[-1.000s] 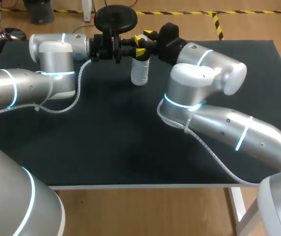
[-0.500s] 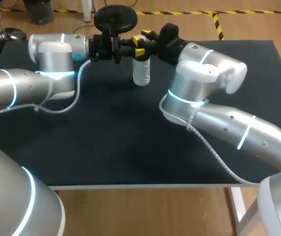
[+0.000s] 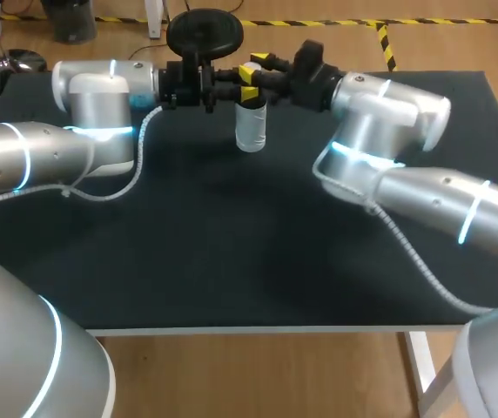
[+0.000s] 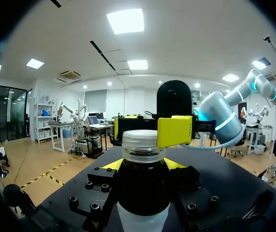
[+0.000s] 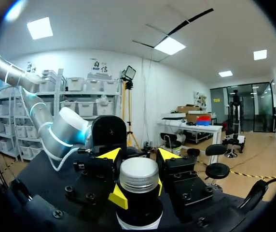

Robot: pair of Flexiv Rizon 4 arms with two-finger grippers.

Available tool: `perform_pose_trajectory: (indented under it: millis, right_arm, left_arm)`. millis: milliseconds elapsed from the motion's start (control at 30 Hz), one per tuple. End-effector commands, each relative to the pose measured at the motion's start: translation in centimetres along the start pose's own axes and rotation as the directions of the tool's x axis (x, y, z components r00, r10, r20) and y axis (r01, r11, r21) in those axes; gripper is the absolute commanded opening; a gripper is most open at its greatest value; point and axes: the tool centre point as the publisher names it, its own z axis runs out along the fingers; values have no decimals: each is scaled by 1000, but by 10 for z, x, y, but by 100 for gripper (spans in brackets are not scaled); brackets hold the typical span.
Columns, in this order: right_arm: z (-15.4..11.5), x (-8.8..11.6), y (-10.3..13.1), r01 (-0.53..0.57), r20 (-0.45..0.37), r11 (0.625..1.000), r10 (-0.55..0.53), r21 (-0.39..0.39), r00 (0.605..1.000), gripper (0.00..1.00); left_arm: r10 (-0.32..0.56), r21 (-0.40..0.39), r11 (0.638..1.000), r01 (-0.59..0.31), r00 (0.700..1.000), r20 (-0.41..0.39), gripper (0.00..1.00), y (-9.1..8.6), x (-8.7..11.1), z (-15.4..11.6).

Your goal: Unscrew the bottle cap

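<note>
The left gripper [image 4: 144, 165] pinches the bottle [image 3: 251, 131] by its neck, the body hanging below its jaws. The cap [image 5: 139, 175] sits just above them, at the mouth of the right gripper [image 5: 139, 155]. That gripper clamps it. The cap looks seated on the neck, so loosening and lifting it off appear left to do.

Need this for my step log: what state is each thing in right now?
bottle: upright, held at the neck.
cap: on the bottle, not yet off.
left gripper: shut on the bottle's neck.
right gripper: shut on the cap.
</note>
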Motion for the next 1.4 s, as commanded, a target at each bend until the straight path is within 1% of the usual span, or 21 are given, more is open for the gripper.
perform_pose_trajectory:
  millis: [33,67,167,233,300,467,633,733,767,833,933,1000,1067,1167,1300,1400]
  right_arm:
    - [-5,-13,-3,-19,-362,1000,24,18,932,0]
    - [-6,-12,-3,-32,-390,999,35,15,920,0]
    - [-5,-10,-2,-40,-501,999,50,32,864,0]
    - [-5,-7,-1,-49,-570,998,62,37,819,0]
    - [-5,-5,-1,-55,-622,998,69,42,780,0]
    - [-3,1,1,-75,-713,996,82,42,696,0]
    - [-3,5,6,-109,-790,994,79,15,609,0]
    - [-5,7,14,-115,-813,993,65,-2,578,0]
    - [-7,8,19,-109,-815,994,56,-8,576,0]
    - [-11,5,32,-96,-809,995,27,-37,587,0]
    - [-17,-3,49,-61,-783,997,-5,-54,622,0]
    - [-22,-9,56,-46,-767,997,-19,-63,642,0]
    - [-30,-17,60,-30,-748,998,-20,-53,663,0]
    - [-53,-32,61,-19,-710,1000,-1,-20,704,0]
    - [-89,-48,54,-35,-645,999,44,26,763,0]
    - [-121,-63,38,-68,-557,995,96,71,825,0]
  left_arm:
    - [3,2,1000,-3,1000,2,0,-2,2,-1]
    - [3,2,1000,-3,1000,2,0,-2,2,-1]
    - [3,2,1000,-3,1000,2,0,-2,2,-1]
    - [3,2,1000,-3,1000,2,0,-2,2,-1]
    - [3,2,1000,-3,1000,2,0,-2,2,-1]
    - [3,2,1000,-3,1000,2,0,-2,2,-1]
    - [3,2,1000,-3,1000,2,0,-2,2,-1]
    - [3,2,1000,-3,1000,2,0,-2,2,-1]
    - [3,2,1000,-3,1000,2,0,-2,2,-1]
    - [3,2,1000,-3,1000,2,0,-2,2,-1]
    - [3,2,1000,-3,1000,2,0,-2,2,-1]
    - [3,2,1000,-3,1000,2,0,-2,2,-1]
    - [3,2,1000,-3,1000,2,0,-2,2,-1]
    - [3,2,1000,-3,1000,2,0,-2,2,-1]
    - [3,2,1000,-3,1000,2,0,-2,2,-1]
    - [3,2,1000,-3,1000,2,0,-2,2,-1]
